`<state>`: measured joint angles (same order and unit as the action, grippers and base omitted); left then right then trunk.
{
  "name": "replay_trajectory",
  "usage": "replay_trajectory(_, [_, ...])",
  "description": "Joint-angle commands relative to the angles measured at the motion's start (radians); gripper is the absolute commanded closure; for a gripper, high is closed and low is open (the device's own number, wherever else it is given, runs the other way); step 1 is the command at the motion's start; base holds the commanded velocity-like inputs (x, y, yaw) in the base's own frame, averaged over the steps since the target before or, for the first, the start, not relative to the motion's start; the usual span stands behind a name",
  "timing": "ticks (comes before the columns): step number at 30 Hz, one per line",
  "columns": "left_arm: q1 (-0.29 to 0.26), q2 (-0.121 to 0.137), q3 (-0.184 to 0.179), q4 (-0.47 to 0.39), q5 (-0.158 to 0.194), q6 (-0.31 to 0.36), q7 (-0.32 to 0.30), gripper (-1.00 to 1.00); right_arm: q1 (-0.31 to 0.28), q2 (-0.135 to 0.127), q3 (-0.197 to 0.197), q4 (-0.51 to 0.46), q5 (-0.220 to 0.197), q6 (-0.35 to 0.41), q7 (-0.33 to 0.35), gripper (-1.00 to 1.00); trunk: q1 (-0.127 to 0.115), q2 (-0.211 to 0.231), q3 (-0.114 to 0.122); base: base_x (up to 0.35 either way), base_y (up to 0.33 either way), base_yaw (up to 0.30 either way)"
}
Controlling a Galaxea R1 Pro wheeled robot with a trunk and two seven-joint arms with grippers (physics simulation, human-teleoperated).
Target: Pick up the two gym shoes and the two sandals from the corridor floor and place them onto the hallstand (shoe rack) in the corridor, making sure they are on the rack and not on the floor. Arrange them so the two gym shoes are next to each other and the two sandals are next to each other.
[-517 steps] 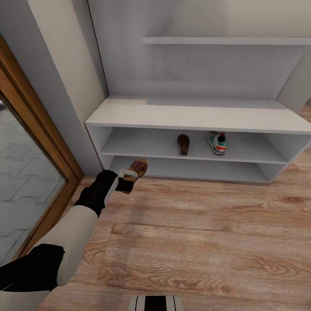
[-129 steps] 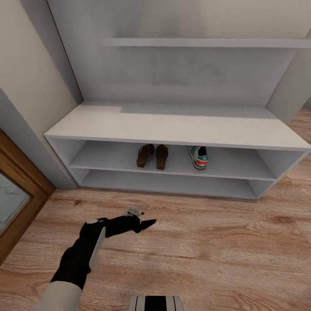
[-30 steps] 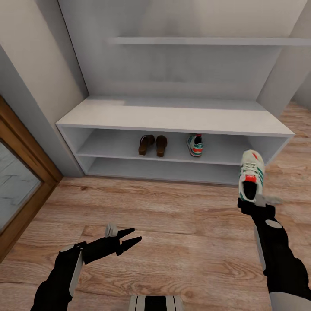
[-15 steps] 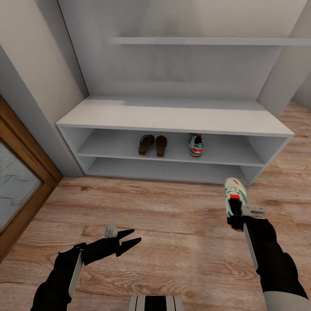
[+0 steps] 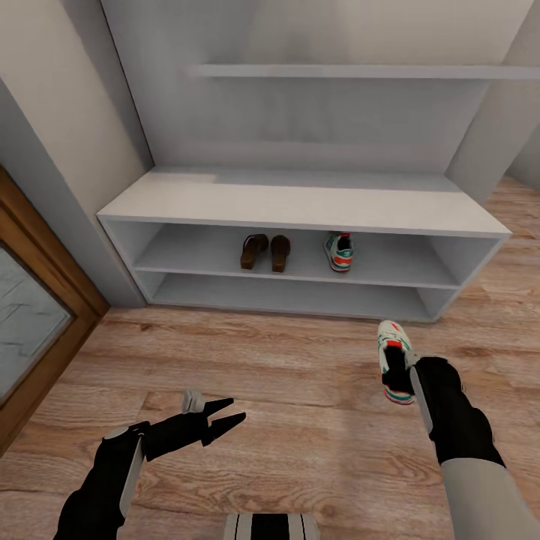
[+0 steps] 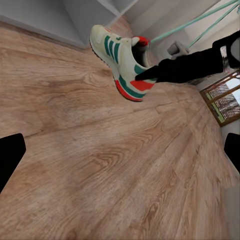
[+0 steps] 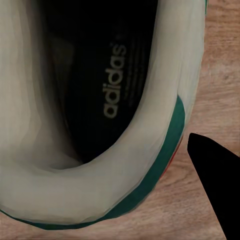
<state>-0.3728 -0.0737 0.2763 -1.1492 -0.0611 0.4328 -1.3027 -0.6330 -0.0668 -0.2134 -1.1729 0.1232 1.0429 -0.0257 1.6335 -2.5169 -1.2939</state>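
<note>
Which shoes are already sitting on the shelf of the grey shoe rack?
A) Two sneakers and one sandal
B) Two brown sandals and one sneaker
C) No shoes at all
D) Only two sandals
B: on the upper open shelf of the shoe rack the two brown sandals stand side by side with one sneaker to their right, while the other sneaker is at the right gripper above the floor.
</note>
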Motion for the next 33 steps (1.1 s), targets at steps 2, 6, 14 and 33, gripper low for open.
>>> replay_trajectory(2, [-0.001, -0.001, 0.003, -0.001, -0.006, 0.011, -0.007, -1.0, -0.049, 0.0, 0.0, 0.095, 0.006, 0.004, 0.001, 1.0, 0.0, 0.0, -0.001, 0.0, 0.0, 0.0])
replay_trajectory(6, [0.0, -0.002, 0.003, -0.001, -0.006, 0.011, -0.007, -1.0, -0.175, 0.0, 0.0, 0.241, 0.006, 0.004, 0.002, 1.0, 0.0, 0.0, -0.001, 0.0, 0.0, 0.0])
replay_trajectory(14, [-0.001, -0.002, 0.003, -0.001, -0.006, 0.011, -0.007, -1.0, -0.32, 0.0, 0.0, 0.368, 0.006, 0.004, 0.001, 1.0, 0.0, 0.0, -0.001, 0.0, 0.0, 0.0])
replay_trajectory(33, [-0.001, -0.002, 0.001, -0.001, -0.007, 0.011, -0.007, -1.0, -0.416, -0.001, -0.001, 0.39, 0.005, 0.004, 0.001, 1.0, 0.0, 0.0, -0.001, 0.0, 0.0, 0.0])
